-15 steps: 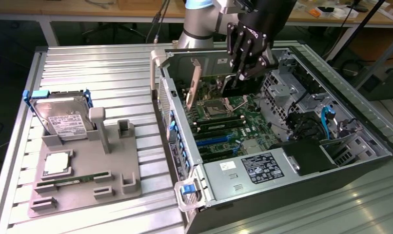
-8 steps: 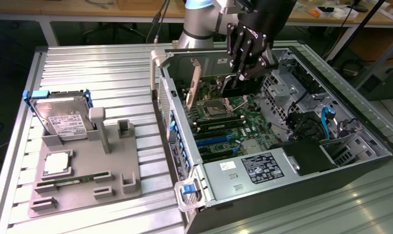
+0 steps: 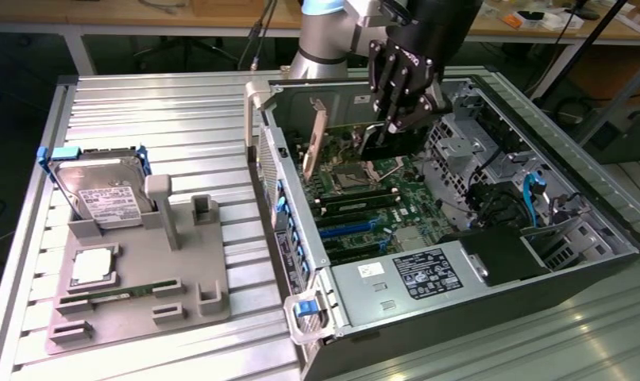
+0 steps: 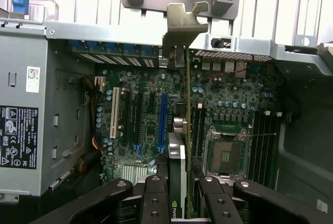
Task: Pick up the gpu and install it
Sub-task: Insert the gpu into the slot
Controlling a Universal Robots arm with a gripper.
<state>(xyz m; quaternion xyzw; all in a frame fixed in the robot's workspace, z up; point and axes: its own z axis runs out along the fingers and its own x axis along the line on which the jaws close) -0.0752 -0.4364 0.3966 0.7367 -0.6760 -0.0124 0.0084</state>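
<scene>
Clamped in my pincer (image 3: 396, 119) is one gpu (image 4: 178, 156), held edge-down over the motherboard (image 4: 140, 83) inside the open computer case (image 3: 490, 325). Its bracket pokes past the case's rim. One white slot (image 4: 114, 112) and one blue slot (image 4: 163, 115) lie beside it. One hard drive (image 3: 106, 194) stands well apart on the exterior view's left.

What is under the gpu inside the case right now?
The green motherboard lies below the gpu, with a blue slot to one side and the CPU socket to the other. The strip straight beneath the card is covered by it.
</scene>
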